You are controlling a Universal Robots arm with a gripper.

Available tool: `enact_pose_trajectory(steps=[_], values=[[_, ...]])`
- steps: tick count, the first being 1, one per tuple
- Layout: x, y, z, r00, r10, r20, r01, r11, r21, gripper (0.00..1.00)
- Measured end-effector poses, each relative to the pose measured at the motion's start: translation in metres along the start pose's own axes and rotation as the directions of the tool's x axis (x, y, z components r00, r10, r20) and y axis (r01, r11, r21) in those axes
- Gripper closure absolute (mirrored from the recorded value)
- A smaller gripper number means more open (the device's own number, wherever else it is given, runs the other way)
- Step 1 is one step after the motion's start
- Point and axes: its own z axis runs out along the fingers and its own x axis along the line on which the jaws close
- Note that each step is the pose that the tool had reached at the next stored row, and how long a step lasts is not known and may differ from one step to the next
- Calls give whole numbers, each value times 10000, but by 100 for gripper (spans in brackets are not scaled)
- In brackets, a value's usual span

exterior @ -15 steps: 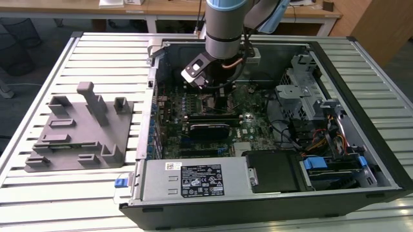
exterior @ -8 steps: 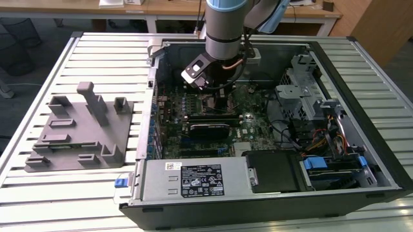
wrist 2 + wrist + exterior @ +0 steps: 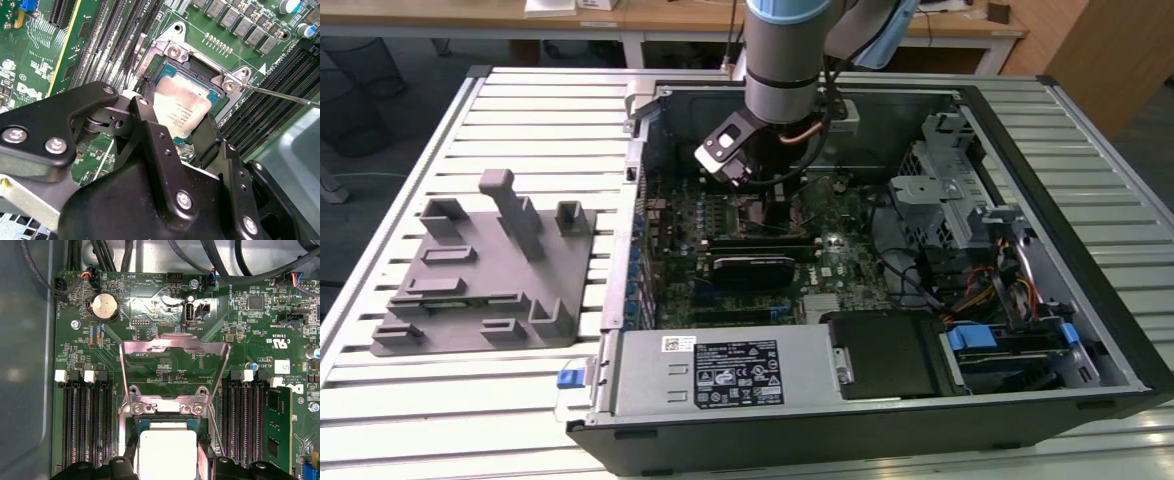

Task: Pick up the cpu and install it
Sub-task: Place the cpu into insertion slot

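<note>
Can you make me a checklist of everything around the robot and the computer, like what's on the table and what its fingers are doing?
Surface: slatted metal table carrying the open computer case.
Job's things: the cpu is at the socket; the socket's metal plate is flipped up.
Clutter: grey tray with pegs beside the case, at the exterior view's left.
Gripper: the gripper reaches into the case, fingers closed on two sides of the cpu.
Cables: black cables run past the motherboard; coloured wires near the drive bays.
Surroundings: wooden desks behind the table.
</note>
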Motion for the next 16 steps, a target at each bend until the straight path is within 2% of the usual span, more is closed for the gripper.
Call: enact_pose_trajectory(steps=[3,4,13,16], values=[[0,0,2,10000,1,-5,-1,10000,-1,45],[0,0,-1,10000,1,-2,-1,10000,0,39],[0,1,-61,10000,1,-42,-1,10000,1,39],[1,5,-62,10000,2,-89,-2,10000,5,40]])
